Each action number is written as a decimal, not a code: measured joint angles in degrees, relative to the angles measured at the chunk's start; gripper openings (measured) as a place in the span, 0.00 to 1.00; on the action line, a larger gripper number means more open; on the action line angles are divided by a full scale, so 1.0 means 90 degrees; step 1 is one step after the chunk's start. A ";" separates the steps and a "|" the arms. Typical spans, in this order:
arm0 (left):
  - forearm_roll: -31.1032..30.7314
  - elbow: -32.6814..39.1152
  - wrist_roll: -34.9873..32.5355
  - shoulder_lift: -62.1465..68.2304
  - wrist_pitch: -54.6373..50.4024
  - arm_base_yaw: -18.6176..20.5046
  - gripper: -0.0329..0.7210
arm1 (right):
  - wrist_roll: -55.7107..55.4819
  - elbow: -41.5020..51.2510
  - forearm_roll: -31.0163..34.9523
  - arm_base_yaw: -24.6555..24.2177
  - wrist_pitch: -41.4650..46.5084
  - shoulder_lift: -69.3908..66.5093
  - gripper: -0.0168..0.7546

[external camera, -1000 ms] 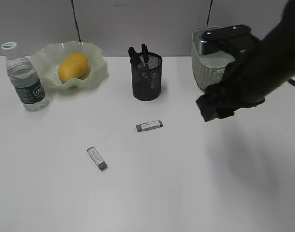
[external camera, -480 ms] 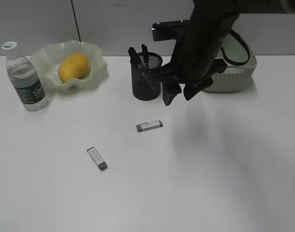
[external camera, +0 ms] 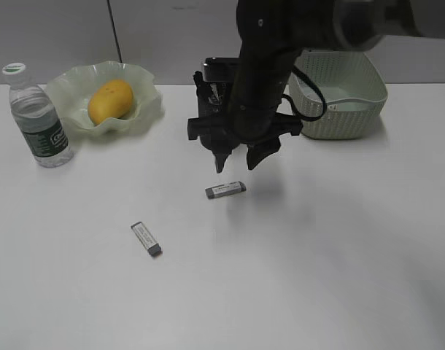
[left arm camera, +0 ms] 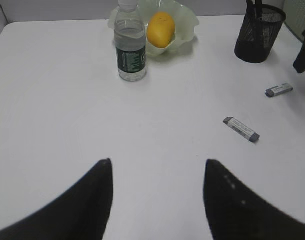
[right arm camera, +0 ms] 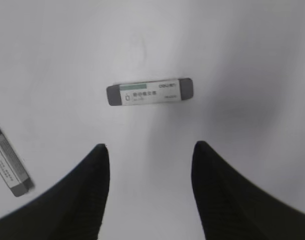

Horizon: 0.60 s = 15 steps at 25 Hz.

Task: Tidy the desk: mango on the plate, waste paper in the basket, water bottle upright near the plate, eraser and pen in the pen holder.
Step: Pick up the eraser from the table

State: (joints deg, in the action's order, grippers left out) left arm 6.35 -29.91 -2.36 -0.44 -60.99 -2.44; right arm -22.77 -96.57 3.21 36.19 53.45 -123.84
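Observation:
My right gripper point(external camera: 235, 165) hangs open just above the desk point(external camera: 317, 240), right behind a grey and white eraser point(external camera: 225, 190); in the right wrist view that eraser point(right arm camera: 150, 91) lies crosswise ahead of the open fingers. A second eraser point(external camera: 146, 238) lies nearer the front left. The mango point(external camera: 110, 100) sits in the plate point(external camera: 71, 93), and the water bottle point(external camera: 39, 120) stands upright beside it. Pens point(left arm camera: 253, 6) stand in the pen holder point(external camera: 217, 125), half hidden by my arm. My left gripper point(left arm camera: 157, 162) is open over bare desk. The waste paper is out of view.
The basket point(external camera: 346, 120) stands at the back right, behind my right arm. A grey partition wall runs along the desk's far edge. The left arm does not show in the exterior view.
My right arm has swung left from over the basket, past the pen holder, and come down above the eraser in the middle. Nothing on the desk has moved.

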 joint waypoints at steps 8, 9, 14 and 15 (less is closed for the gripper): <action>0.0000 0.0000 0.0000 0.0000 0.0000 0.0000 0.63 | 0.0666 -0.0327 0.0001 0.0428 0.0198 -0.0315 0.57; 0.0000 0.0000 0.0000 0.0000 0.0000 0.0000 0.63 | 0.0825 -0.0333 0.0001 0.0520 0.0215 -0.0315 0.57; 0.0000 0.0000 0.0000 0.0000 0.0000 0.0000 0.63 | 0.1584 -0.0347 -0.0006 0.1057 0.0240 -0.0315 0.57; 0.0000 0.0000 0.0000 0.0000 0.0000 0.0000 0.63 | 0.1668 -0.0347 -0.0006 0.1144 0.0240 -0.0315 0.57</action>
State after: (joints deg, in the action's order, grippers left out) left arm 6.35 -29.91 -2.36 -0.44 -60.99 -2.44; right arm -7.76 -99.69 3.16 46.49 55.61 -126.67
